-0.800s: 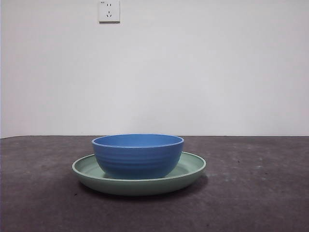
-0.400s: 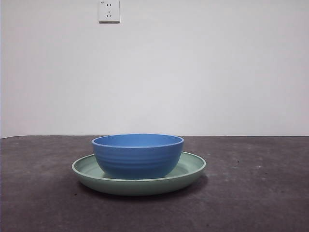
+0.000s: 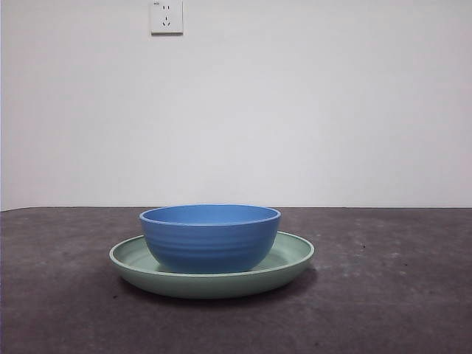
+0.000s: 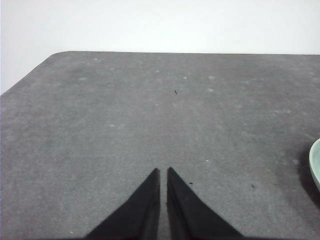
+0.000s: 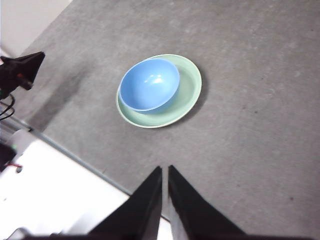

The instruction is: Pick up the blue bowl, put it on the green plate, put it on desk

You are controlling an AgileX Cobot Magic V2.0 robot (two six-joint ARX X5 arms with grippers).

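**Bowl's sitting on the plate, both claws hanging back**

Starting on the left: the left gripper point(image 4: 163, 172) is hovering low over bare desk point(image 4: 150, 115), jaws pinched nearly together with just a sliver between them, holding nothing. All it's seeing of the action is a thin edge of the green plate point(image 4: 316, 162), well off to one side of its tips.

Moving to the middle, the blue bowl point(image 3: 210, 237) is sitting upright inside the green plate point(image 3: 291, 254), shifted toward one side of the rim rather than dead centre, and the plate is resting flat on the desk point(image 3: 383, 295).

Over to the right: the right gripper point(image 5: 165, 172) is hanging high up, jaws also narrowed to a slit and empty, with the blue bowl point(image 5: 150, 84) and plate point(image 5: 190, 87) well ahead of its tips and far below.

My read is the bowl-on-plate step is looking done, so the part in hand is the last one, getting it onto the desk. Whichever claw goes in is needing to spread its jaws first, drop down to the rim and bite one wall cleanly. The right one is looking better placed for that.
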